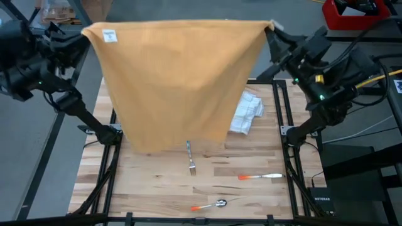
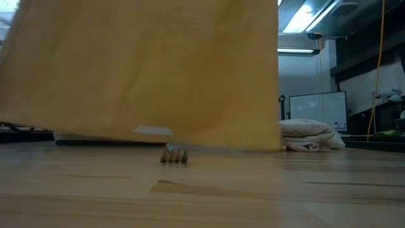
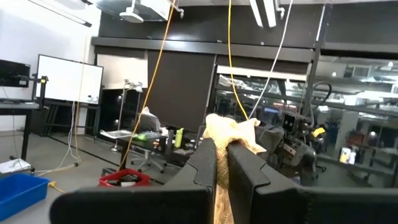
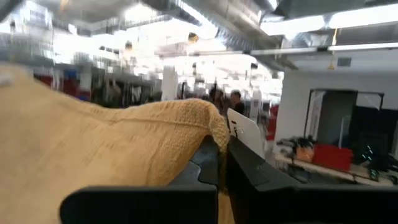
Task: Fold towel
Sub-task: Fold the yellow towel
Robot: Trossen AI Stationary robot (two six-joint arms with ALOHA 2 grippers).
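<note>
A: Item one, the towel [image 1: 179, 81]. Where is it being kept?

B: It is being held up above the table [image 1: 251, 194], stretched wide between the two arms. The top edge is being pulled nearly level along the far side; the cloth is hanging down from it in a sheet that narrows toward its lower edge. A small white label [image 1: 109, 36] is being shown near the far-left corner.

A: Left gripper [image 1: 83, 32]?

B: It is being kept raised at the far left, fingers [image 3: 205, 163] pressed together on the towel's far-left corner, a bunched tuft of cloth being squeezed out between them.

A: Right gripper [image 1: 271, 27]?

B: It is being kept raised at the far right, likewise clamped on the far-right corner, with the cloth being draped away from its fingers [image 4: 249, 165].

A: The lower edge?

B: In the low view it is being hung just above the wood; whether it is touching cannot be told.

A: Other stock being listed on the table?

B: A fork [image 1: 190, 158] is being partly covered by the towel's lower edge. A folded white cloth [image 1: 246, 112] is lying to the right, partly behind the sheet. An orange-handled utensil [image 1: 259, 177] is lying nearer, to the right, and an orange-handled spoon [image 1: 210, 204] is lying at the near edge.
</note>
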